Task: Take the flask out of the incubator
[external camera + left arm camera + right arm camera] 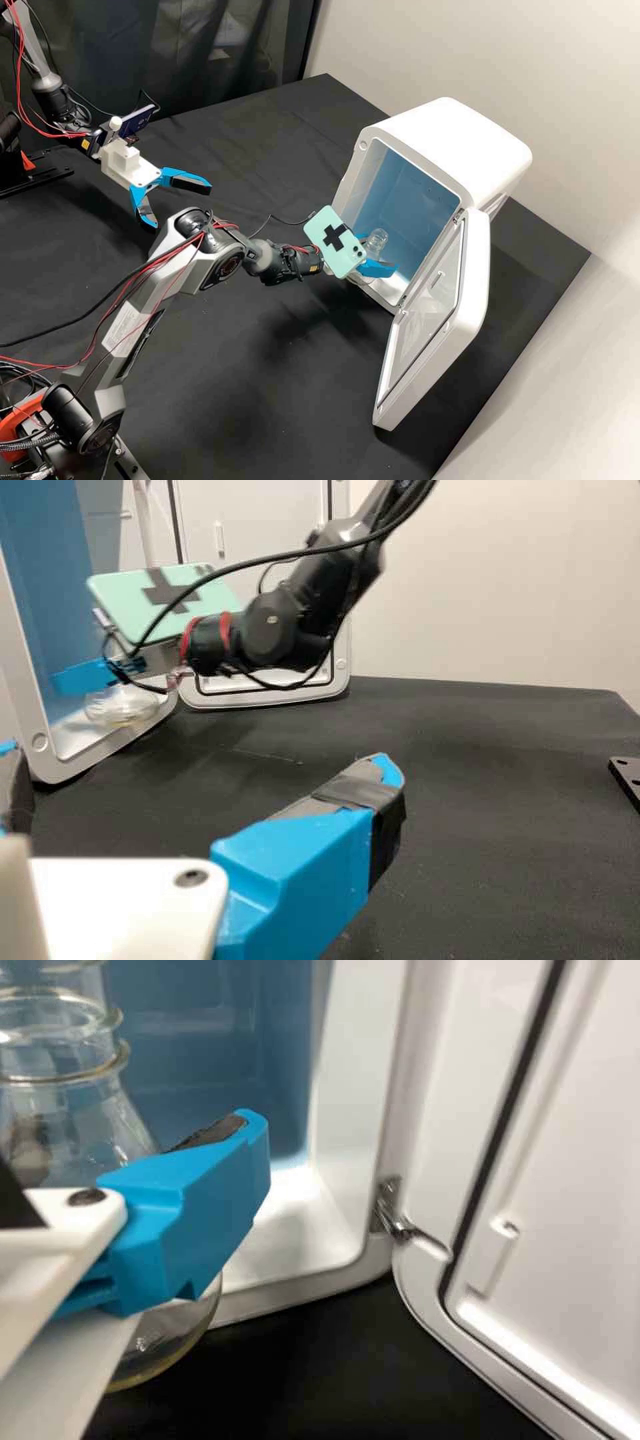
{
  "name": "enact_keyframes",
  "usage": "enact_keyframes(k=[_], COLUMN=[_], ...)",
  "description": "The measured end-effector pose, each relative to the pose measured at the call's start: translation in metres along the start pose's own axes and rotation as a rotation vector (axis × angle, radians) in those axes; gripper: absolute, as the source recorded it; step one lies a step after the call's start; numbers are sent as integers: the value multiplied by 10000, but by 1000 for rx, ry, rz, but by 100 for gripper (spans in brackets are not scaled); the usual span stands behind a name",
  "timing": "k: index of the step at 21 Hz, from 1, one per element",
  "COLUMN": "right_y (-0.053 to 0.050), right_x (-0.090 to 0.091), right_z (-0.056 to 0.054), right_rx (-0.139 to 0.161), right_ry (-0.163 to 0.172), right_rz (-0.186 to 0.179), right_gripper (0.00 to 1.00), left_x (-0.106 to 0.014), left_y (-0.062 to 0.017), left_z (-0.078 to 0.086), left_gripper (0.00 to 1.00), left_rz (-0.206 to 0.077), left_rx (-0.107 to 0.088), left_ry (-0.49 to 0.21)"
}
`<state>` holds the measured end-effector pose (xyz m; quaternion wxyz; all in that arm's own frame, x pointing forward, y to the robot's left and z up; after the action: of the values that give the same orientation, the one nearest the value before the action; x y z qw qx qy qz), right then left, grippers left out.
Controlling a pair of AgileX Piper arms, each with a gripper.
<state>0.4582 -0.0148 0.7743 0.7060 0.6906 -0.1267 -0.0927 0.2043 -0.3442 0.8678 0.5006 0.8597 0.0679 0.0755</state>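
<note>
The white incubator (pixel 453 137) with a blue inside stands at the bench's right, its door (pixel 433 313) swung wide open. A clear glass flask (pixel 377 239) is held at the front lip of the chamber floor. My right gripper (pixel 372 264) is shut on the flask's body, a mint-green device on its wrist. In the right wrist view a blue finger (pixel 190 1210) presses on the flask (pixel 60 1110). From the left wrist view the flask (pixel 120 706) is low in the opening. My left gripper (pixel 177 203) hovers open over the bench at the left, nothing between its fingers (pixel 320 850).
The open door (pixel 560 1210) and its hinge latch (pixel 400 1225) lie close beside the right gripper. The right arm (pixel 200 257) stretches across the middle of the black bench (pixel 280 373). Red cables trail at the left edge.
</note>
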Motion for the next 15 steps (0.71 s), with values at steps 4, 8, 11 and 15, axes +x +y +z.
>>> enact_keyframes(k=[4, 8, 11, 15], right_y=[-15, -26, 38, 107], right_x=[-229, -479, -767, -1110], right_z=[168, 339, 490, 599], right_rx=[-3, -29, -19, -12], right_ry=[-4, 8, 27, 65], right_rz=[-22, -75, -81, -112], right_gripper=[0, 0, 0, 0], left_x=[0, -19, -45, -72], left_y=[0, 13, 44, 66], left_z=[0, -48, -86, -107], left_gripper=[100, 100, 100, 100], left_rz=[0, 6, 18, 24], left_rx=[0, 0, 6, 15], left_ry=[0, 20, 36, 41])
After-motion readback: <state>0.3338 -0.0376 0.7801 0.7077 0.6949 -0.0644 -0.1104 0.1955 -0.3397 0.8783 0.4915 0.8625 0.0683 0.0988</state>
